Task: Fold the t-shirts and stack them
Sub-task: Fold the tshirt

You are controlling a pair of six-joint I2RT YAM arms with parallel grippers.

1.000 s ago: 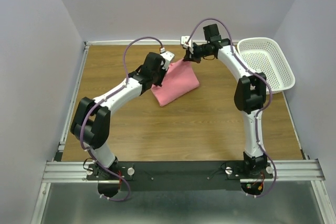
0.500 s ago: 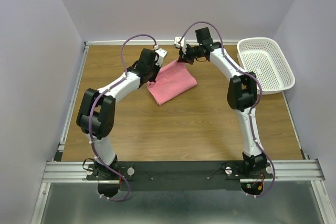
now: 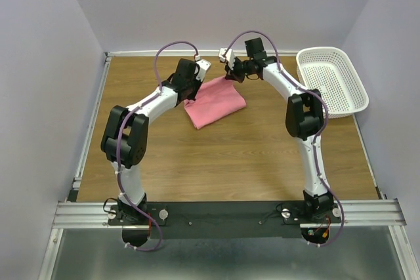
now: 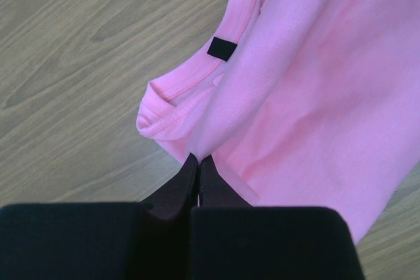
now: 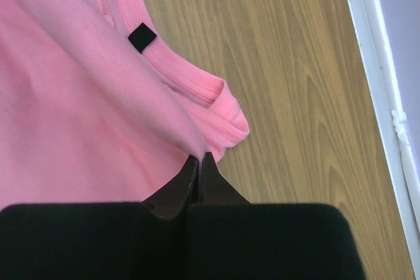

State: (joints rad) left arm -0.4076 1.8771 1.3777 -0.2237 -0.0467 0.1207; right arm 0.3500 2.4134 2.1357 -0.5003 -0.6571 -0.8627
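Observation:
A salmon-pink t-shirt (image 3: 216, 101) lies folded into a rough rectangle on the wooden table, far centre. My left gripper (image 3: 192, 93) is shut on its far-left edge; in the left wrist view the closed tips (image 4: 198, 159) pinch a fold of pink cloth (image 4: 315, 83) beside a hemmed edge with a small black tag (image 4: 222, 48). My right gripper (image 3: 230, 77) is shut on the far-right corner; the right wrist view shows its tips (image 5: 199, 159) clamping the t-shirt (image 5: 72, 116) next to a hemmed edge and black tag (image 5: 142, 37).
A white perforated plastic basket (image 3: 331, 80) stands at the far right of the table. Purple walls close in the table (image 3: 216, 162) on three sides, with a white rail (image 5: 380, 96) along the far edge near the right gripper.
Both grippers have lowered the t-shirt's far edge slightly. The left arm's elbow has swung inward. Both grips have stayed shut on the cloth.

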